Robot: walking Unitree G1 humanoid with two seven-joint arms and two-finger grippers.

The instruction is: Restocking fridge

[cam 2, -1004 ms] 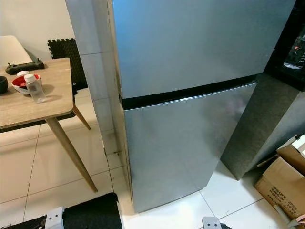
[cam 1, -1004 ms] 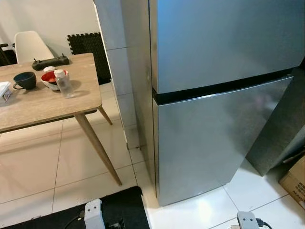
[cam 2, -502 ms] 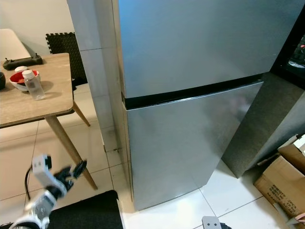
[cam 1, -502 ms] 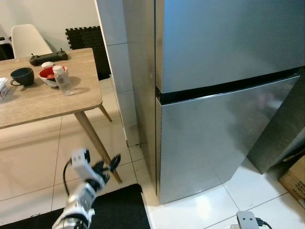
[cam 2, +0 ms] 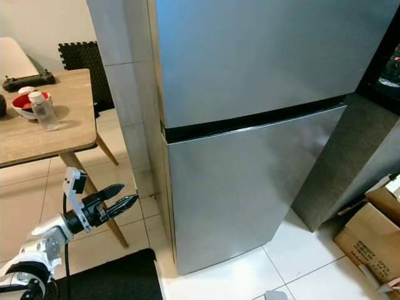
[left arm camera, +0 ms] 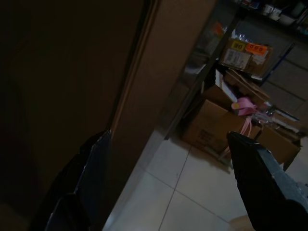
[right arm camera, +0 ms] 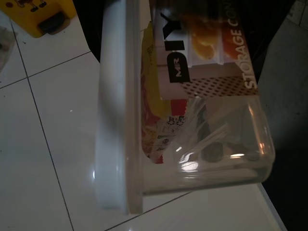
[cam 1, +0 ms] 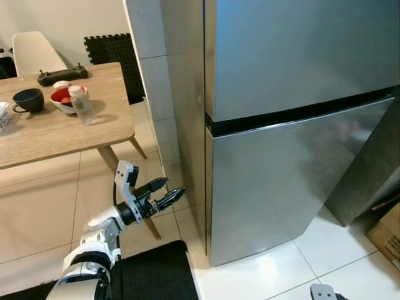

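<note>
**Operator:** Left gripper (cam 1: pixel 167 193) first, head camera: I have it raised low on my left with its two black fingers spread apart and nothing between them. The tips point at the fridge (cam 1: pixel 294 125) and sit just short of its left edge, not touching, in front of the wooden table leg (cam 1: pixel 128 190).

**Inspector:** And the fridge itself?

**Operator:** It stands closed straight ahead, a dark seam dividing the upper door from the lower. To my left, the wooden table (cam 1: pixel 59 128) carries a clear bottle (cam 1: pixel 81 105), a red bowl (cam 1: pixel 62 99), a dark mug (cam 1: pixel 29 100) and a black controller (cam 1: pixel 61 75). A white chair (cam 1: pixel 36 53) sits behind it. A cardboard box (cam 2: pixel 369 237) rests on the tiles at lower right.

**Inspector:** Left wrist view?

**Operator:** Dim. Both fingers (left arm camera: pixel 262 168) are wide apart, a dark panel edge running between them, with cardboard boxes (left arm camera: pixel 216 122) beyond on the tiled floor.

**Inspector:** Right wrist view?

**Operator:** A clear storage container (right arm camera: pixel 192 125) with printed packaging inside, held above white tiles. The right gripper has it between its fingers.
</note>
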